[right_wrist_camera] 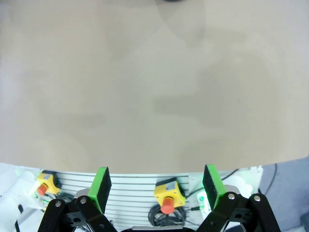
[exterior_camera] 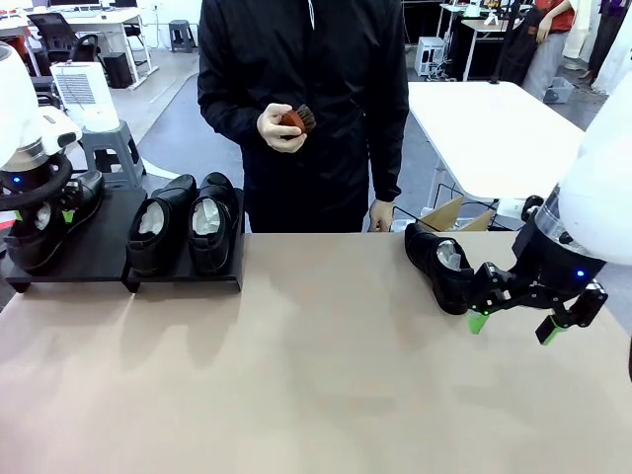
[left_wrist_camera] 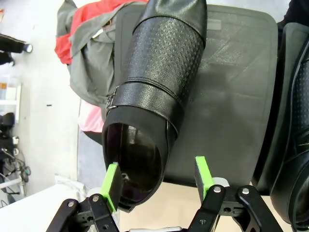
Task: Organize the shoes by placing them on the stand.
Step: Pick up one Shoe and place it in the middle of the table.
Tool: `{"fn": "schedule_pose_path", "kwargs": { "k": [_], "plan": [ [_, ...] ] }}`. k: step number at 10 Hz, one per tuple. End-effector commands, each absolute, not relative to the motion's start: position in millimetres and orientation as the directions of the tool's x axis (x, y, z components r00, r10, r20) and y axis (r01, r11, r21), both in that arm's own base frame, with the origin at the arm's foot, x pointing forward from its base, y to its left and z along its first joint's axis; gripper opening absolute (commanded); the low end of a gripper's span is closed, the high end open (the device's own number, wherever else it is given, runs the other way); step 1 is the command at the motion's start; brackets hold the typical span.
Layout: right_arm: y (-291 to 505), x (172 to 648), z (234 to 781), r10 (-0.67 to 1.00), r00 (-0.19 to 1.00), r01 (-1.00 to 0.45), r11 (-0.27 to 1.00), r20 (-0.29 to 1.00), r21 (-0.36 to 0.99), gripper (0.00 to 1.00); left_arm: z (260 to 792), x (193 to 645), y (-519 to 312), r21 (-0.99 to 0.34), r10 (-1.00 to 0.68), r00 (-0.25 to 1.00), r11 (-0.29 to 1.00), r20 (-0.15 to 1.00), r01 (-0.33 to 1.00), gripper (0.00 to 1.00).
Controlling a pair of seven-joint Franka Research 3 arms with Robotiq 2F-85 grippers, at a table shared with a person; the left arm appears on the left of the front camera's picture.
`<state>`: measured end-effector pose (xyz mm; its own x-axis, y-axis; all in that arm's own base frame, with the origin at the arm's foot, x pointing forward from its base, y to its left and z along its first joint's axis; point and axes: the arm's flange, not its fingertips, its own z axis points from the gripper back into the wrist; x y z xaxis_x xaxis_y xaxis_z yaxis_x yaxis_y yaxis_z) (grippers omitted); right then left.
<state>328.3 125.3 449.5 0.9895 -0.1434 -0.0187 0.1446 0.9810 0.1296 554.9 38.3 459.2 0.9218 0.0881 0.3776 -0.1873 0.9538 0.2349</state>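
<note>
Three glossy black shoes rest on the low black stand [exterior_camera: 111, 232]. One shoe [exterior_camera: 25, 252] lies on its left section. Two more [exterior_camera: 158, 227] [exterior_camera: 212, 222] sit side by side on the right section. My left gripper [exterior_camera: 54, 212] hangs over the heel of the leftmost shoe [left_wrist_camera: 164, 63]. It [left_wrist_camera: 157, 181] is open, with one green pad [left_wrist_camera: 112, 186] at the heel rim and the other [left_wrist_camera: 203, 176] apart from the shoe. A fourth shoe [exterior_camera: 439, 262] lies on the table at the right. High above bare table, away from that shoe, my right gripper [exterior_camera: 513, 324] [right_wrist_camera: 157, 186] is open with nothing between its pads.
A person stands at the far edge, holding a small reddish-brown brush [exterior_camera: 294, 120]. The stand [left_wrist_camera: 231, 96] reaches the table's left end, with a neighbouring shoe [left_wrist_camera: 297, 121] close by. An open cardboard box [exterior_camera: 449, 212] and a white table [exterior_camera: 494, 128] lie behind the right side.
</note>
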Motion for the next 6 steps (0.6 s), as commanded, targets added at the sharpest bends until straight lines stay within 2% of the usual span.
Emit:
{"fn": "schedule_pose_path", "kwargs": {
  "k": [1, 4, 5, 6],
  "plan": [
    [108, 359, 466, -0.088, 0.995, 0.089, 0.996, -0.049, 0.024, 1.0, 461, 554, 40, 0.233, 0.089, 0.919, 0.954, 0.385, -0.19, 0.77],
    [69, 417, 480, -0.037, 0.997, 0.037, 0.999, -0.062, -0.003, 1.0, 461, 554, 40, 0.233, 0.089, 0.919, 0.954, 0.385, -0.19, 0.77],
    [94, 370, 467, -0.112, 0.993, 0.112, 0.994, -0.045, 0.009, 1.0, 461, 554, 40, 0.233, 0.089, 0.919, 0.954, 0.385, -0.19, 0.77],
    [94, 370, 467, -0.112, 0.993, 0.112, 0.994, -0.045, 0.009, 1.0, 461, 554, 40, 0.233, 0.089, 0.919, 0.954, 0.385, -0.19, 0.77]
  ]
}}
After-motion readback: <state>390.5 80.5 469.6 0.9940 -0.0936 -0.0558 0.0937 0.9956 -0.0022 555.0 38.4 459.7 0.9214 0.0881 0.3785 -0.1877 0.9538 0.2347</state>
